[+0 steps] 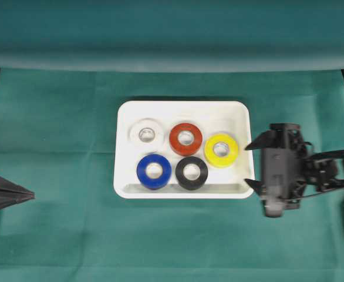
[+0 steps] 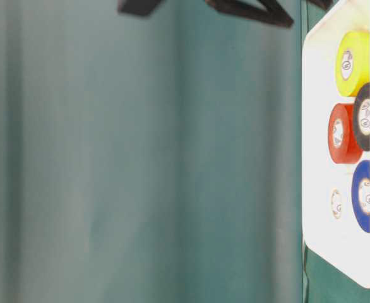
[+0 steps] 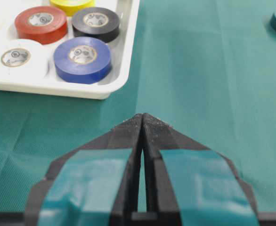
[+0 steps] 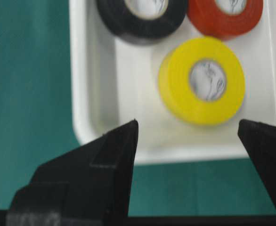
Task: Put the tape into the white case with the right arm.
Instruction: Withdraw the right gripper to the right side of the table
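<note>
Now my right hand [image 1: 253, 164] stands with its two black fingers spread wide and nothing between them, just beside the right rim of the white case [image 1: 123, 147] and apart from it. The yellow tape [image 1: 221, 150] lies flat inside the case near that right rim, hole facing up, so it has no real long axis; it is a round ring resting on its face. The red, black, blue and white rolls lie flat in the case too. I judge the placing done, so the step in hand is pulling clear: I would draw the hand straight away from the rim, keeping the fingers spread and level so neither tip clips the case. My left hand [image 3: 142, 123] is closed on nothing, parked high over the green table [image 1: 54, 117] well apart from the case.
</note>
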Available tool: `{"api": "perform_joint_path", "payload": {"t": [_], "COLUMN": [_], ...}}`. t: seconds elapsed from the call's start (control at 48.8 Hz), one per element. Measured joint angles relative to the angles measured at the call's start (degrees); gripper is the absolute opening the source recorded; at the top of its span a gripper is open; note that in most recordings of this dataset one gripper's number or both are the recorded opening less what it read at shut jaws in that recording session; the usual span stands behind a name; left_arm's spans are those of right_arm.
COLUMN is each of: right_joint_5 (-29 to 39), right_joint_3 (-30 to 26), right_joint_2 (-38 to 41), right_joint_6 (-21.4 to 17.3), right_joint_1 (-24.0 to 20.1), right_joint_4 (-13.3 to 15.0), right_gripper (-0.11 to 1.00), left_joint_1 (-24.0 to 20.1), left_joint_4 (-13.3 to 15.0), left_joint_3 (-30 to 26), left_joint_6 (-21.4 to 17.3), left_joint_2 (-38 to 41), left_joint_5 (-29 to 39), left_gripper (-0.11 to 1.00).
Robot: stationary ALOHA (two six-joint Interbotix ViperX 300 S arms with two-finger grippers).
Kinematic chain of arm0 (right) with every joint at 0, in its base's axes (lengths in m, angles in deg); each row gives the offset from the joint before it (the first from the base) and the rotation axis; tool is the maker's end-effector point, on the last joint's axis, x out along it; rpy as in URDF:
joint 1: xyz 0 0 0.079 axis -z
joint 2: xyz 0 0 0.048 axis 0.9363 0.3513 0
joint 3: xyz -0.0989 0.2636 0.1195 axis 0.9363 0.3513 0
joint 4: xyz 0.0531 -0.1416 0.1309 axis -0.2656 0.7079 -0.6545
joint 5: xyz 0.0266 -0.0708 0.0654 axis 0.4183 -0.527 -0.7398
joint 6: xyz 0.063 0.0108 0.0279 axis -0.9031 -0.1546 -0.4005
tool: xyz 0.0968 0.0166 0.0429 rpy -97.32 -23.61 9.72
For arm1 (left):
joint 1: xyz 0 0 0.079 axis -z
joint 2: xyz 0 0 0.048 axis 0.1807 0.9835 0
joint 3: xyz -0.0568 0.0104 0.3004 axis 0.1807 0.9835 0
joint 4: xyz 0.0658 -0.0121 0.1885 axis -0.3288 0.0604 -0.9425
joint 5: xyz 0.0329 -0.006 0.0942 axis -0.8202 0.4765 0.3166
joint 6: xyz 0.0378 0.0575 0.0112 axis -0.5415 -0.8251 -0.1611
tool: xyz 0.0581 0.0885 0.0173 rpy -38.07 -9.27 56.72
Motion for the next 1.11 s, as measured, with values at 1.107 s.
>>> {"api": "perform_joint_path", "payload": {"t": [1.107], "right_joint_5": [-3.96], "right_joint_3": [18.28], "right_joint_2": [-21.8], "right_joint_6": [-6.15], "right_joint_1": [-26.1], "right_joint_4": [-3.16], "right_gripper": [0.58], "left_joint_1": [-1.32], "left_joint_4": [0.09], "left_joint_3": [0.0], "left_joint_6": [0.0], "left_joint_2": [0.09], "left_joint_5": [0.0], "left_gripper": [0.0]}}
